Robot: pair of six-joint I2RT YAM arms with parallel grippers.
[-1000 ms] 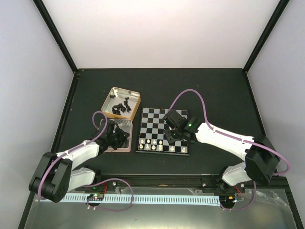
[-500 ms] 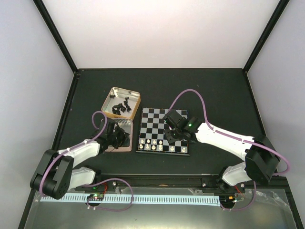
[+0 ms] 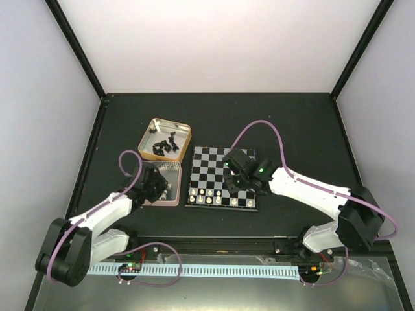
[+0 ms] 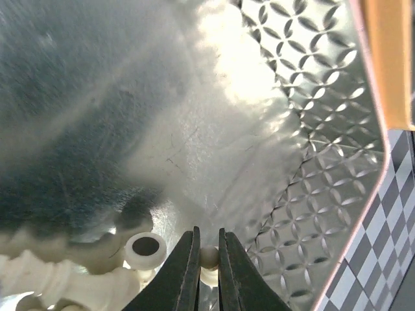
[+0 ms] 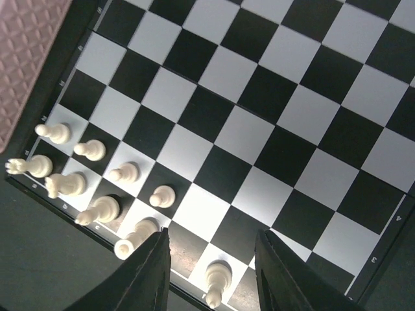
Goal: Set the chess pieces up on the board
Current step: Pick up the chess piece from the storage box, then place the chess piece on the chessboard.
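Left gripper (image 4: 208,241): jaws pinched narrow on the round head of one cream piece (image 4: 209,258) inside the embossed tin (image 4: 311,162), probably a pick for carrying to the board (image 5: 240,133). Loose cream pieces (image 4: 65,285) crowd just beside the fingers.

Right gripper (image 5: 213,256): jaws apart, empty, above the placed cream pieces (image 5: 91,150). It could obstruct delivery. Black pieces (image 3: 165,146) lie in the second tin (image 3: 183,129).

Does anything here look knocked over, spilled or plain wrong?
Nothing looks broken or spilled. The only untidy spots are the tins: black pieces lie jumbled in the far tin, white pieces lie on their sides in the near tin.
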